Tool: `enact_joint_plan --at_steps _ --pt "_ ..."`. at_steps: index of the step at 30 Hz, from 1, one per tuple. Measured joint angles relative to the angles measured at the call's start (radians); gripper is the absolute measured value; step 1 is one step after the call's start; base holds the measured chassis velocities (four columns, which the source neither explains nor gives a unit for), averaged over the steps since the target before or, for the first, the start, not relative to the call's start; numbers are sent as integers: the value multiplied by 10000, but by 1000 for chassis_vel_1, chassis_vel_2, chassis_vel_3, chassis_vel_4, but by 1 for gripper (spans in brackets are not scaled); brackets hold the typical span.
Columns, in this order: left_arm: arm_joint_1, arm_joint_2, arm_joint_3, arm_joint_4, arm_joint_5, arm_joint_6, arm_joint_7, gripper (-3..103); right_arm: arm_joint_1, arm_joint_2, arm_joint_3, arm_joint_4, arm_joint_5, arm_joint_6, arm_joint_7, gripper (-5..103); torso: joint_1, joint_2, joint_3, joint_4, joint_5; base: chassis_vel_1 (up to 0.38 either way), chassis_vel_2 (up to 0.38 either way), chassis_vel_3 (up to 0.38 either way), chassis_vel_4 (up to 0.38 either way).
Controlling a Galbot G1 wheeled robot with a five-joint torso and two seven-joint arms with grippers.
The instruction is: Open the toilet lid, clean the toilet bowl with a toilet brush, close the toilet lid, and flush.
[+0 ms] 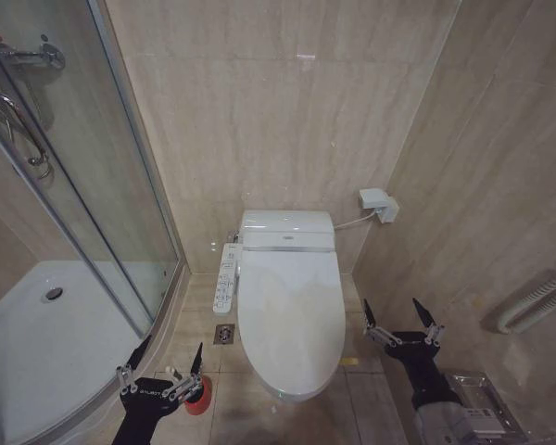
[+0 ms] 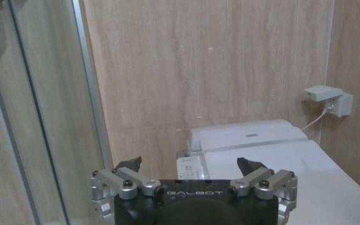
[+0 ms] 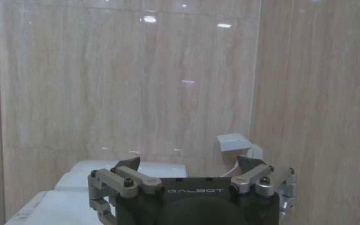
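The toilet lid (image 1: 290,320) is lying closed and flat over the toilet bowl (image 1: 292,389), of which a narrow rim is showing beneath the lid's front edge. The toilet is standing against the tiled back wall (image 1: 287,111), with its white tank housing (image 1: 287,229) at the rear and a side control panel (image 1: 226,278) running along the toilet's left edge. A small red holder (image 1: 199,394) is sitting on the floor just beside the toilet's front left, partly hidden behind the left gripper; the brush's pale handle can be seen between the gripper's fingers.

The left gripper (image 1: 163,364) is hovering low to the left of the toilet, between it and the glass shower enclosure (image 1: 74,204), with its fingers spread wide and gripping nothing. In the left wrist view the left gripper (image 2: 190,165) is pointing toward the wall and the tank.

The right gripper (image 1: 400,318) is hovering to the right of the toilet, apart from the lid, its fingers likewise spread wide and unloaded. A white wall outlet box (image 1: 377,204) with a cable is mounted on the wall right of the tank.
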Motion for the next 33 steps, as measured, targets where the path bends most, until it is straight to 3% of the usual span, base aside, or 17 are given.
enact_joint_plan --at_steps 33 --pt "0 0 0 0 0 0 0 99 0 0 0 0 0 0 0 100 0 0 0 0 0 0 0 0 0"
